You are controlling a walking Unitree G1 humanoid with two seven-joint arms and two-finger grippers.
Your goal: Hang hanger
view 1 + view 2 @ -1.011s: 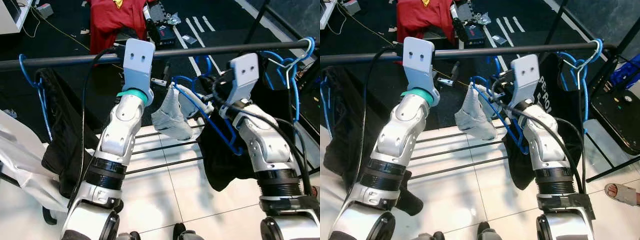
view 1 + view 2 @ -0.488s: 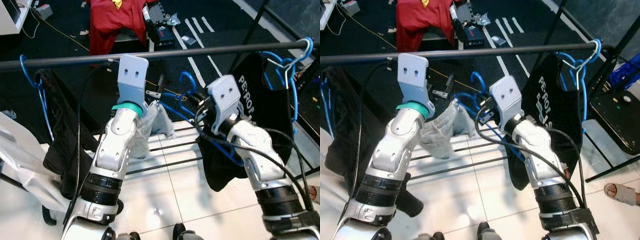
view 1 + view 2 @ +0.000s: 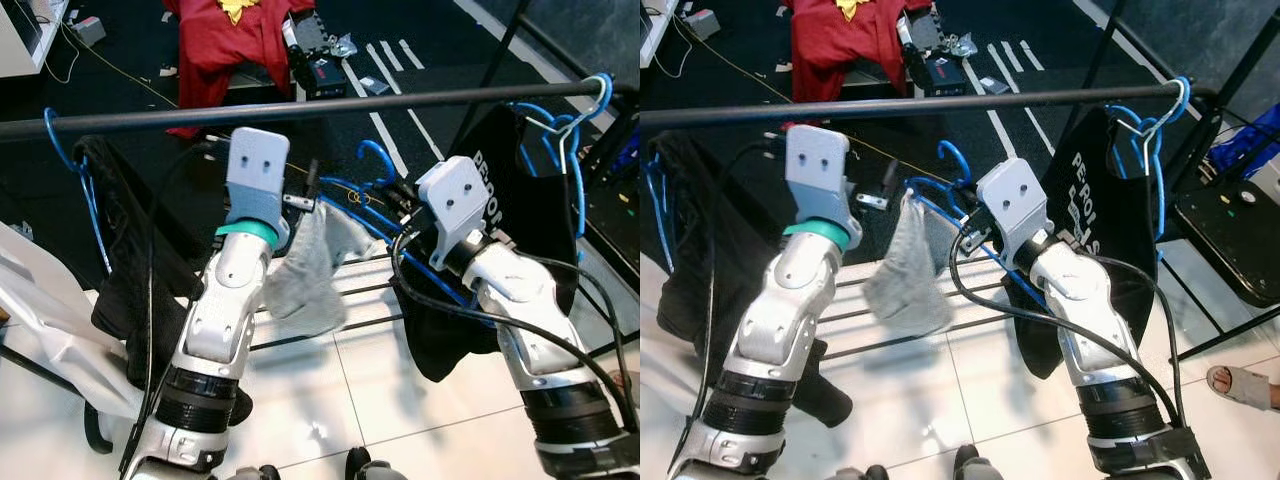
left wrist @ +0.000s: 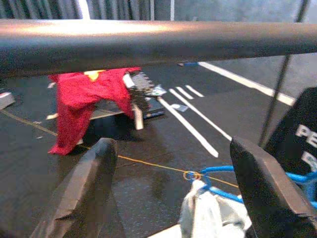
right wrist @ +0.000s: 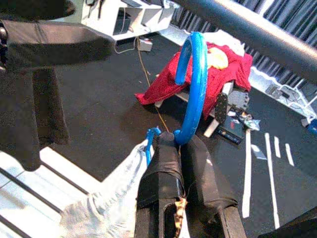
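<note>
A blue hanger [image 5: 190, 89] carrying a grey garment [image 3: 310, 270] is clamped at its neck by my right gripper [image 5: 179, 145], which is shut on it. Its hook [image 3: 375, 160] points up and sits below and in front of the black rail [image 3: 300, 108], not touching it. The grey garment droops from the hanger's left end between my two arms. My left gripper [image 4: 172, 144] is open just under the rail, nothing between its fingers [image 4: 94, 183], and stands left of the garment.
A black garment [image 3: 120, 230] hangs on a blue hanger at the rail's left. A black printed T-shirt [image 3: 520, 200] and spare blue hangers [image 3: 565, 130] occupy the right end. Low rack bars [image 3: 340, 295] cross below. A red garment [image 3: 235, 35] lies beyond. A sandalled foot [image 3: 1245, 385] stands at right.
My right arm has swung left with the hanger. The left wrist has come down a little. The grey garment has swung left toward my left arm.
</note>
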